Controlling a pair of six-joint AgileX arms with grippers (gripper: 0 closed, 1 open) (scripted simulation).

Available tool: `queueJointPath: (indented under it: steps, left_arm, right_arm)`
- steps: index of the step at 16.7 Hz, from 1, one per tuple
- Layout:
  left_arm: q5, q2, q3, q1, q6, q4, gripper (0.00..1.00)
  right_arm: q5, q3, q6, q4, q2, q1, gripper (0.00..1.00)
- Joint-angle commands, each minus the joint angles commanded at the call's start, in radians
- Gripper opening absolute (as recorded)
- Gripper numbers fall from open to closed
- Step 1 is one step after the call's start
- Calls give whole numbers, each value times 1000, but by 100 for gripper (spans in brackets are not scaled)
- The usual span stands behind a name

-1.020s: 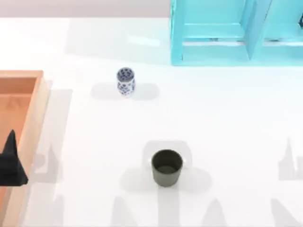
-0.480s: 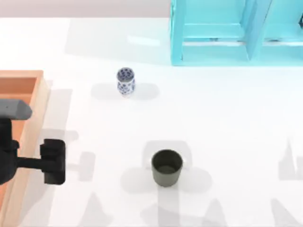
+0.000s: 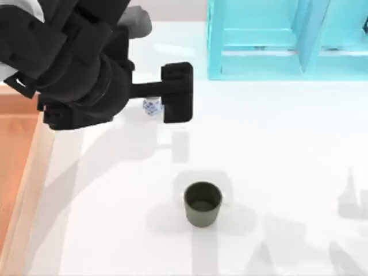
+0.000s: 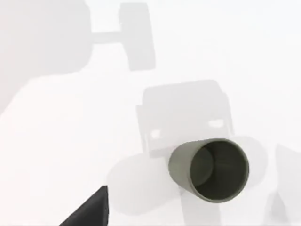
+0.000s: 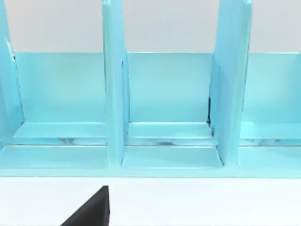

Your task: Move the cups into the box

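Left arm is now reaching across the far-left part of the tabletop; half a second ago it was low by the left edge beside the box, and a second ago just a dark tip was showing there. Its left gripper is now hanging above the white cup with blue floral pattern, which is mostly covered by the arm in the top view; just a small patch of it is peeking out below the gripper's stem. Cannot tell whether the left gripper is open or closed.

Neither cup has moved. The dark olive-grey cup is standing upright near the middle of the near edge, well apart from the white cup. The box is lying along the left edge, holding no cup, and part of it is under the arm.

Left wrist view is looking down into the olive-grey cup's open mouth, with the arm's shadow on the tabletop beyond it.

Right wrist view is facing the turquoise frame at the far-right edge of the tabletop, showing its upright dividers and low shelf. Right gripper: state cannot be told.
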Motion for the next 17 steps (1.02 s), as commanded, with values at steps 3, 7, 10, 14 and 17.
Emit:
queueJointPath:
  steps: [3, 7, 10, 14, 17]
  left_arm:
    - [1, 236, 254, -92, -118, -141, 100]
    - [-3, 523, 493, -180, -239, -313, 100]
    - [-11, 671, 593, -219, -298, -405, 100]
    - [-16, 728, 628, -234, -322, -445, 100]
    - [-16, 728, 628, -234, -322, -445, 100]
  right_arm:
    - [0, 0, 0, 0, 0, 0, 100]
    - [0, 0, 0, 0, 0, 0, 100]
    - [0, 0, 0, 0, 0, 0, 100]
    - [0, 0, 0, 0, 0, 0, 100]
    - [0, 0, 0, 0, 0, 0, 100]
